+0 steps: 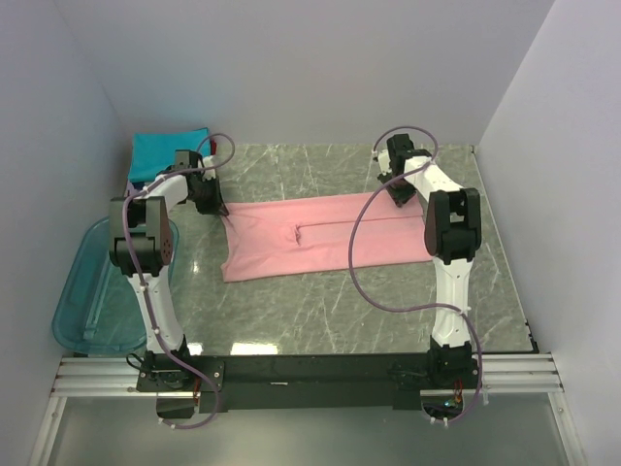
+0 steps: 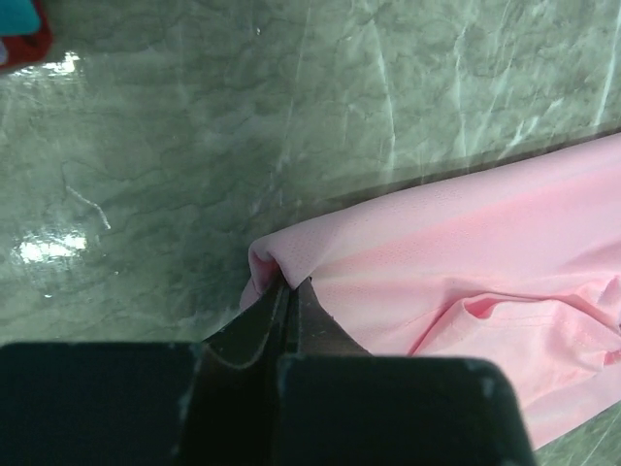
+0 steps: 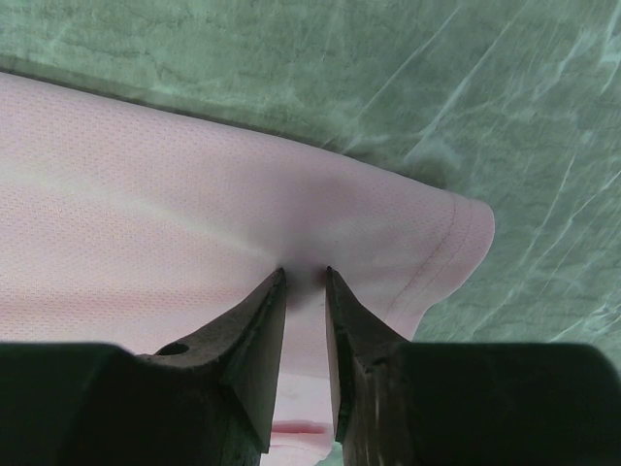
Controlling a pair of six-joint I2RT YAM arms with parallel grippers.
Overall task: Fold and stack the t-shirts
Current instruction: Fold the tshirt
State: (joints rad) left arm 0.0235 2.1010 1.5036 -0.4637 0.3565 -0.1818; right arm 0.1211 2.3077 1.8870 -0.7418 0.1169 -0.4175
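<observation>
A light pink t-shirt lies folded lengthwise in a long strip across the middle of the marble table. My left gripper is shut on its far left corner; the left wrist view shows the closed tips pinching a bunched fold of pink cloth. My right gripper is at the strip's far right corner; in the right wrist view its tips stand narrowly apart at the pink cloth near the hemmed corner. A folded teal t-shirt lies at the back left.
A translucent blue plastic bin sits on the table's left side beside the left arm. A red and teal cloth edge shows at the top left of the left wrist view. White walls enclose the table on three sides.
</observation>
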